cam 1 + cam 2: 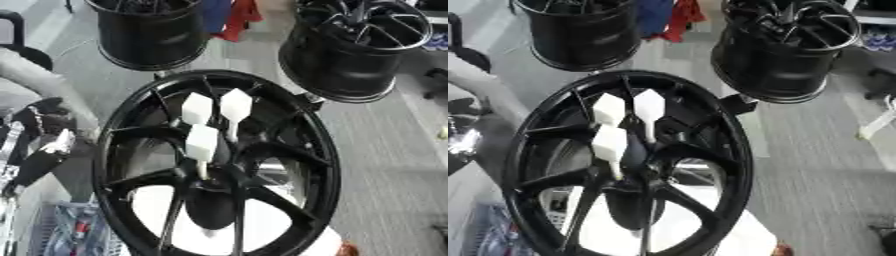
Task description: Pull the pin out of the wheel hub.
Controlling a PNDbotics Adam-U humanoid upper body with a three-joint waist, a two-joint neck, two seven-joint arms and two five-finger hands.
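While the black wheel hub (219,165) lies flat at the centre, three white pins (202,142) stick out of its middle. The left hand (39,150) waits beside the rim; its fingers cannot be told. It should pull one pin straight outward.

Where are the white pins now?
In the left eye view, three white pins stand at the centre of the near black wheel hub, just above its middle, among the spokes.

Black wheel hub (289,130), three white pins (202,142) at centre, left hand (44,145) beside rim
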